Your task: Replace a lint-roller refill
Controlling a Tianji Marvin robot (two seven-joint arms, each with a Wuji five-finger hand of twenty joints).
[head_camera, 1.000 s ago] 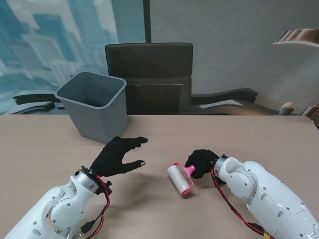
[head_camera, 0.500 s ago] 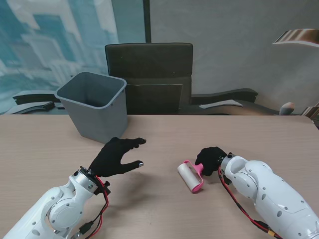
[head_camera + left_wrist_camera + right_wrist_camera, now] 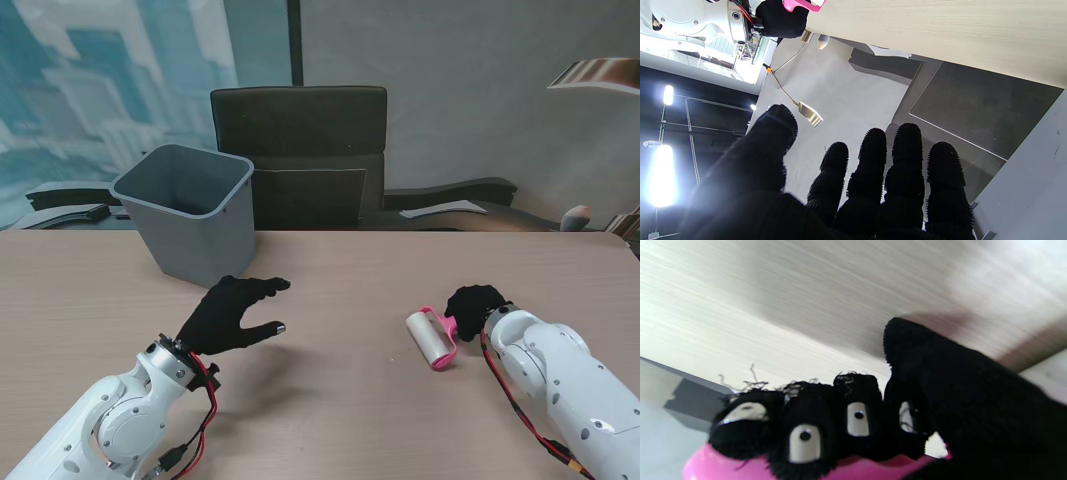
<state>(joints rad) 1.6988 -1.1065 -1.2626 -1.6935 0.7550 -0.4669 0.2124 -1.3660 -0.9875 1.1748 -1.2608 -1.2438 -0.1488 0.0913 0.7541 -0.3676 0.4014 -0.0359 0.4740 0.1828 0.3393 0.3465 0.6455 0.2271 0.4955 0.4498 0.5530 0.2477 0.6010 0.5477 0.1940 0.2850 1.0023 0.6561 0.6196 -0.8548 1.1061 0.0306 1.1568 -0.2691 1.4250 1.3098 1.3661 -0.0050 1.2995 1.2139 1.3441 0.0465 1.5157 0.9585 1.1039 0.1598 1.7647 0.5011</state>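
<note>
Nearby, grey bin (image 3: 190,210), dark chair (image 3: 300,150)

Right hand (image 3: 474,304) grips the pink lint roller (image 3: 433,339); left hand (image 3: 232,313) hovers, fingers (image 3: 272,286) spread.

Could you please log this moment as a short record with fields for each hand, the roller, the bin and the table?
left hand: open, fingers apart, holding nothing
right hand: shut on the roller's pink handle
roller: white roll on pink frame, on my right side of the table
bin: grey, upright, on my left, farther from me than the left hand
table: light wood
</note>
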